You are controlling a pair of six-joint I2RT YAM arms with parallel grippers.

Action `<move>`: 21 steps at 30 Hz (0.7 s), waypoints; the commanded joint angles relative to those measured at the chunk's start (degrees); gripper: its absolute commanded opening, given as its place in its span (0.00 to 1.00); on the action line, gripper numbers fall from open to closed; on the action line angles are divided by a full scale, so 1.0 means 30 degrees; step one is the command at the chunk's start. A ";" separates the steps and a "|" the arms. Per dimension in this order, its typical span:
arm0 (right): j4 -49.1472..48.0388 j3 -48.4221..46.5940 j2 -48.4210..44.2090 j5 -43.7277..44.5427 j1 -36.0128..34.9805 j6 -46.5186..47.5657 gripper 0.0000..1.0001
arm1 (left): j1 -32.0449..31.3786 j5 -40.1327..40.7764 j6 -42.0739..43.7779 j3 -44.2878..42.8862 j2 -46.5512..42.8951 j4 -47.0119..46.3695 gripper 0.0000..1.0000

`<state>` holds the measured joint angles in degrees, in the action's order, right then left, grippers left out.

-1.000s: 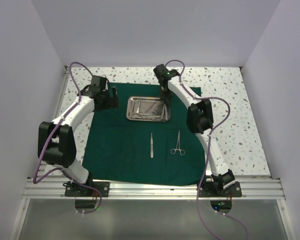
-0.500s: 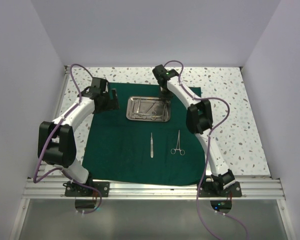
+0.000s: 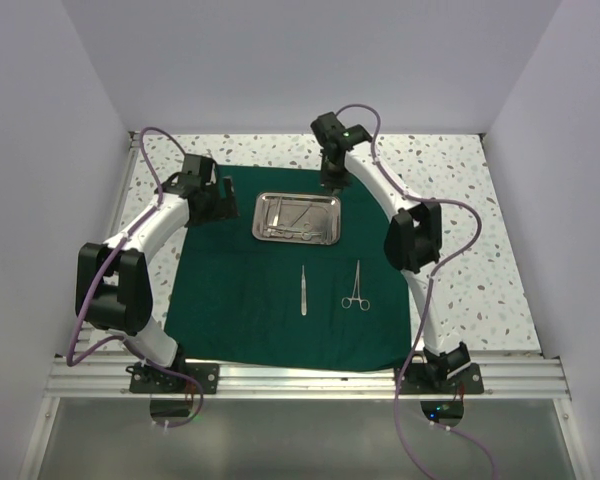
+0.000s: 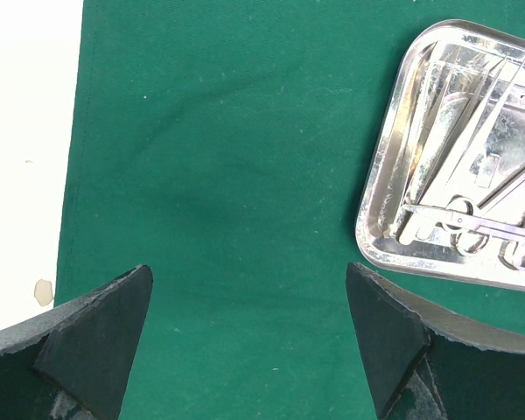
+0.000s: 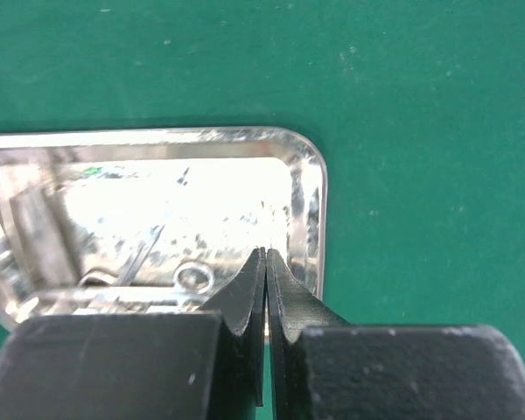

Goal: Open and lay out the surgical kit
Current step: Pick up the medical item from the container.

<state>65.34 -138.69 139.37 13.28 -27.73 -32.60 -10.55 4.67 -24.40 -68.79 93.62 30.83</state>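
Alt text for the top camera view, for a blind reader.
A dark green cloth lies spread on a speckled table, with a steel tray of instruments toward its far edge, and tweezers and ring-handled forceps nearer the viewer. The left gripper hovers left of the tray, the right gripper at its far-right corner.

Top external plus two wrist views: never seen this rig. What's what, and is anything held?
Two white robot arms, left arm and right arm, stand bolted at the near edge of a speckled table. The top view looks down from behind them; each wrist camera rides on one arm. A dark green cloth is spread out; on it lie tweezers, ring-handled forceps and a steel tray holding more instruments. The left gripper is open above bare cloth. The right gripper is shut over the tray's corner, nothing visibly held.
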 commanded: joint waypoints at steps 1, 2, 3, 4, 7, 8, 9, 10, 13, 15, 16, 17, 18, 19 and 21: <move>-0.0481 0.0614 -0.1721 -0.0615 -0.0104 -0.0355 0.00 | 0.0117 -0.0032 0.0195 -0.0653 -0.0622 -0.0667 0.96; -0.0453 0.0616 -0.1605 -0.0762 -0.0075 -0.0296 0.00 | 0.0117 -0.0032 0.0166 -0.0623 -0.0651 -0.0638 0.96; -0.0365 0.0529 -0.1429 -0.0909 -0.0075 -0.0238 0.00 | 0.0117 -0.0032 0.0137 -0.0594 -0.0680 -0.0667 0.96; -0.0248 0.0441 -0.1051 -0.0968 -0.0075 -0.0237 0.20 | 0.0117 -0.0061 0.0107 -0.0565 -0.0710 -0.0667 0.96; -0.0480 0.0703 -0.0610 -0.0999 -0.0104 -0.0237 0.52 | 0.0117 -0.0120 -0.0010 -0.0477 -0.0827 -0.0725 0.96; -0.0627 0.0733 -0.0491 -0.0998 -0.0075 -0.0266 0.52 | 0.0117 -0.0178 0.0019 -0.0419 -0.0856 -0.0726 0.96; -0.0686 0.0617 -0.0316 -0.0940 -0.0075 -0.0266 0.52 | 0.0117 -0.0150 0.0019 -0.0389 -0.0886 -0.0726 0.96; -0.0716 0.0529 -0.0140 -0.0882 -0.0075 -0.0266 0.50 | 0.0117 -0.0149 -0.0010 -0.0273 -0.0944 -0.0726 0.96; -0.0629 0.0002 0.0650 -0.0910 -0.0075 -0.0208 0.45 | 0.0117 -0.0120 -0.0068 0.0107 -0.1149 -0.0784 0.96; -0.0686 -0.0175 0.1208 -0.0881 -0.0074 -0.0149 0.42 | 0.0117 -0.0091 -0.0098 0.0313 -0.1295 -0.0842 0.96; -0.0629 -0.0204 0.1412 -0.0939 -0.0075 -0.0149 0.39 | 0.0117 -0.0062 -0.0156 0.0488 -0.1383 -0.0843 0.96; -0.0657 -0.0262 0.1675 -0.0911 -0.0075 -0.0149 0.38 | 0.0117 -0.0032 -0.0186 0.0577 -0.1442 -0.0872 0.96; -0.0628 -0.0234 0.1852 -0.0910 -0.0046 -0.0120 0.38 | 0.0117 -0.0032 -0.0215 0.0694 -0.1471 -0.0901 0.96; -0.0628 -0.0263 0.1970 -0.0910 -0.0074 -0.0120 0.37 | 0.0117 -0.0003 -0.0215 0.0840 -0.1559 -0.0930 0.96; -0.0628 -0.0321 0.2349 -0.0794 -0.0046 -0.0091 0.36 | 0.0117 0.0056 -0.0244 0.1075 -0.1618 -0.0960 0.96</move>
<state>63.79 -137.29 145.86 10.90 -27.75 -33.28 -10.52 4.67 -24.47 -66.67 91.18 30.44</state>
